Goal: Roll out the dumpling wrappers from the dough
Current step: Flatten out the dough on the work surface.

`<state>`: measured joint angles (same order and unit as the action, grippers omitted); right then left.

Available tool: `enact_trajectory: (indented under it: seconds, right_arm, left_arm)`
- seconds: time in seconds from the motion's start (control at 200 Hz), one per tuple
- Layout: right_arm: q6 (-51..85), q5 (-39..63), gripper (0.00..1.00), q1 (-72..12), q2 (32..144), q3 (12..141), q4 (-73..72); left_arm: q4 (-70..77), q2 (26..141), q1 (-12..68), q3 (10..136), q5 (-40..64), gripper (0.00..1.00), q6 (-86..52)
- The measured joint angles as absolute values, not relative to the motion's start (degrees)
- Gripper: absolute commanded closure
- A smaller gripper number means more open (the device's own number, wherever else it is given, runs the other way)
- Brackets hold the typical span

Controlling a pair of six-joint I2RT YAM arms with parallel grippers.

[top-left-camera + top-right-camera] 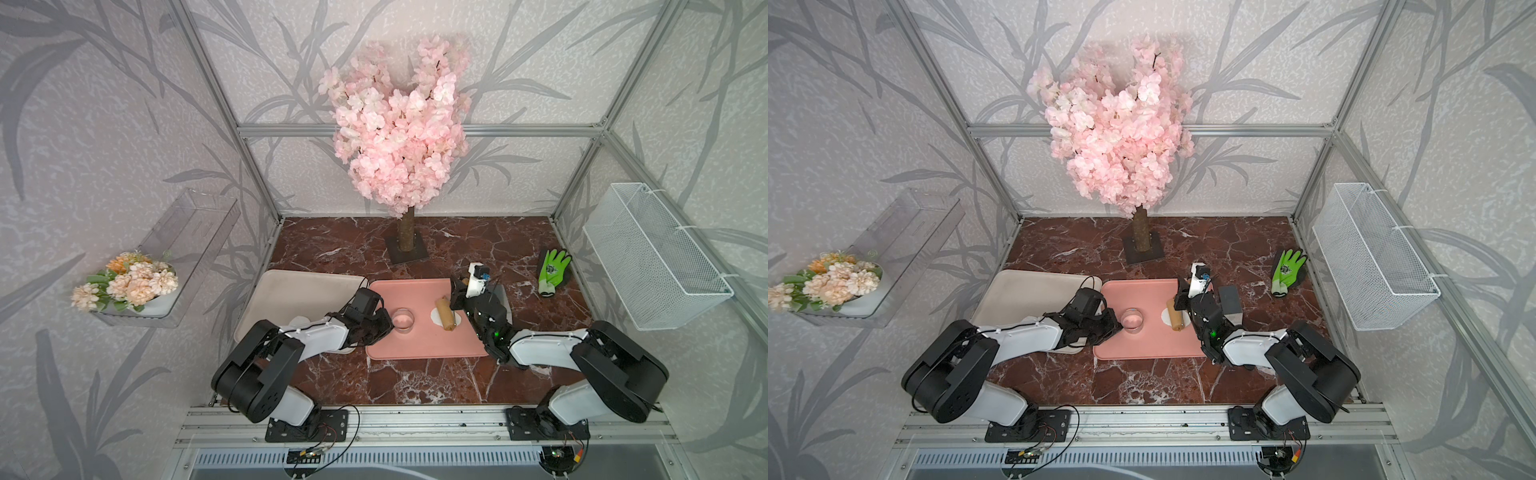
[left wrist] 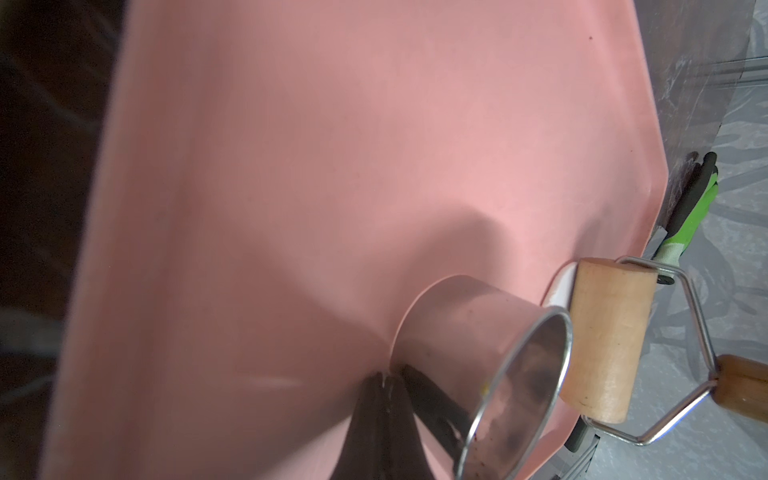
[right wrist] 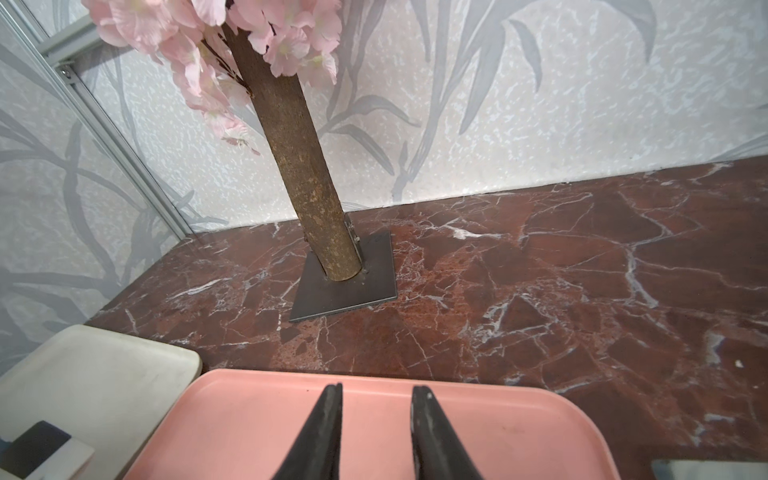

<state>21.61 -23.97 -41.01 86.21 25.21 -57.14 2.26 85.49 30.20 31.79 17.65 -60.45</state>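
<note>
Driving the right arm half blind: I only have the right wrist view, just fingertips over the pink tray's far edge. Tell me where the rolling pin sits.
Observer: The rolling pin is held by its handle in the right gripper, over the pink tray, toward the right arm's side, with its roller resting on the dough.
Operator: Describe the dough.
Observer: It's a thin flat white patch, showing on both sides of the roller in both top views.
Operator: Report the left arm.
Observer: The left gripper is shut, its tips at the ring cutter's wall, toward the tray's left end, well left of the roller.
</note>
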Motion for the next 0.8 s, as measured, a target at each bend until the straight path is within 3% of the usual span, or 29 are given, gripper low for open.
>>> enact_trajectory:
  seconds: [0.805]
  right_arm:
    - [27.05, -25.26, 1.00, -45.43, 94.56, 26.85, -66.24]
  left_arm:
    - [2.28, 85.49, 30.20, 31.77, 17.65, 1.00, -60.45]
